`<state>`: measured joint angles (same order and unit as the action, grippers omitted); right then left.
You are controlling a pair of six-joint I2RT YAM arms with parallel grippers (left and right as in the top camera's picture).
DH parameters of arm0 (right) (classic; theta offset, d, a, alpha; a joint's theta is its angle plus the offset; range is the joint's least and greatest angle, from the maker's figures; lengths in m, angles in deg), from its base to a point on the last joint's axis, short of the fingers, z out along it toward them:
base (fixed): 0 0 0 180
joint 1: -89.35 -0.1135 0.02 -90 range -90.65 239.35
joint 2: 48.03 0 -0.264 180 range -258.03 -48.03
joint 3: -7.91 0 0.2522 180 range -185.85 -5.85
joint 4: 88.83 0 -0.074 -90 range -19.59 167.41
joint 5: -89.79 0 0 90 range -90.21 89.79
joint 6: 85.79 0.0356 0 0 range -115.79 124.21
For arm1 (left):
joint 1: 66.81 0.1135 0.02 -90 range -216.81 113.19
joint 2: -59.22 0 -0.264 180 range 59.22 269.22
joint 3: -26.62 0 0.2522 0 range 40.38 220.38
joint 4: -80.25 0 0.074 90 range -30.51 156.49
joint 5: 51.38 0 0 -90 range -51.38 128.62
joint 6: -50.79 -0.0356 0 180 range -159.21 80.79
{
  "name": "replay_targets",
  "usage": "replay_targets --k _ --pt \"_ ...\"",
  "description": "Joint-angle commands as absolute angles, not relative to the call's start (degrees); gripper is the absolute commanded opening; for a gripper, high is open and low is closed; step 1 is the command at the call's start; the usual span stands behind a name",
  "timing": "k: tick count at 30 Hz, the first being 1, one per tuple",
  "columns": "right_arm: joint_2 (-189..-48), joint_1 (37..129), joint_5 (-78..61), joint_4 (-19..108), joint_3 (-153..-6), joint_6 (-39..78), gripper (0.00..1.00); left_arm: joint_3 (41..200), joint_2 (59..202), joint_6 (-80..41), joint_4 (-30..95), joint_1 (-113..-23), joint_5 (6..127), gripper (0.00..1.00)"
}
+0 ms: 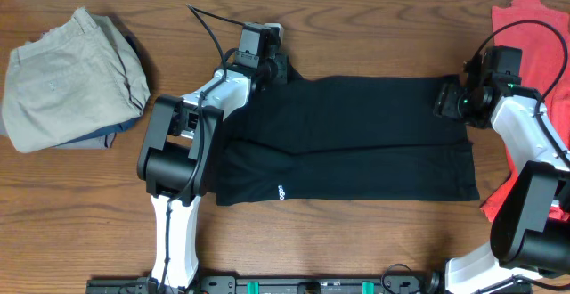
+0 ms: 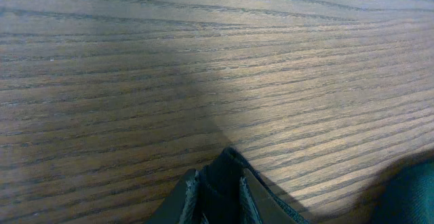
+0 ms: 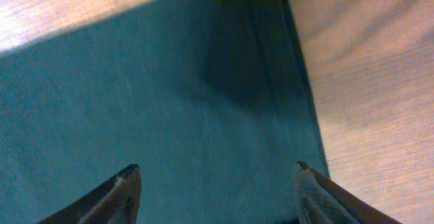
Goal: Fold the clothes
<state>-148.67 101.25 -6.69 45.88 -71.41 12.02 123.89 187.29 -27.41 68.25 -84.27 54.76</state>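
Observation:
A black shirt (image 1: pixel 356 134) lies spread flat across the middle of the table, with a small white logo (image 1: pixel 280 191) near its front left. My left gripper (image 1: pixel 283 69) is at the shirt's far left corner. In the left wrist view, that gripper (image 2: pixel 218 176) is shut on a pinch of black fabric (image 2: pixel 227 159), just above the wood. My right gripper (image 1: pixel 443 98) hovers over the far right corner. In the right wrist view it (image 3: pixel 217 173) stands open, with the shirt (image 3: pixel 169 81) beneath and nothing between its fingers.
Folded khaki trousers (image 1: pixel 71 76) lie at the far left on a bluish garment (image 1: pixel 107 134). A coral-red garment (image 1: pixel 534 27) lies along the right edge, partly under the right arm. Bare wood (image 3: pixel 366 61) borders the shirt's right hem.

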Motion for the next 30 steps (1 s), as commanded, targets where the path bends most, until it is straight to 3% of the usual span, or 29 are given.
replay_targets --k 1,13,30 --pt "-148.2 100.4 -6.7 48.8 -71.7 11.4 0.73 124.6 187.0 -27.7 67.4 -83.4 54.7 0.20" --pt "-151.7 100.4 -6.0 61.7 -71.7 11.1 0.77 124.6 176.0 -27.7 58.0 -82.5 54.7 0.19" --pt "-168.9 100.4 -0.2 84.1 -71.7 11.0 0.70 124.6 166.9 -27.7 36.9 -82.3 54.2 0.13"
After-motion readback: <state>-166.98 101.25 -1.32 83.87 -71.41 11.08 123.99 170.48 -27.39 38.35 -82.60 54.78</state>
